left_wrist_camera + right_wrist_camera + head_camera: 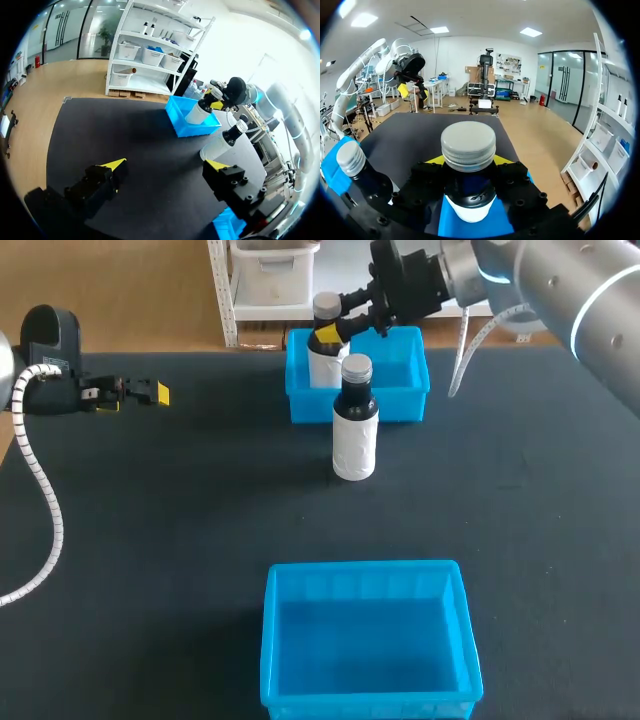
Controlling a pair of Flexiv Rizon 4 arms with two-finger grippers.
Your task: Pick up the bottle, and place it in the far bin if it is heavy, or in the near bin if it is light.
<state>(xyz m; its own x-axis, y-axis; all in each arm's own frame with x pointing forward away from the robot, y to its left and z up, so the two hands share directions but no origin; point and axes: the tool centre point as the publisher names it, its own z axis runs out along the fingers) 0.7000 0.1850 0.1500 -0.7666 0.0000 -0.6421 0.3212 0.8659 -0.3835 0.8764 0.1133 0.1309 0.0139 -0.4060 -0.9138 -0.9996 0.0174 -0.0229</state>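
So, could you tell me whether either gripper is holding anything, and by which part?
The right gripper grips the dark white-labelled grey-capped bottle by its neck; the left gripper holds nothing.

You see a black table (150,540) with a matte dark top. Toward its far middle a spare bottle (354,430) stands upright on it: dark body, white label wrap, grey screw cap.

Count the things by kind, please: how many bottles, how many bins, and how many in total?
Bottles: 2 (standing bottle on the table; held bottle in the right gripper, at the far bin)
Blue bins: 2 (far bin; near bin)
Total: 4
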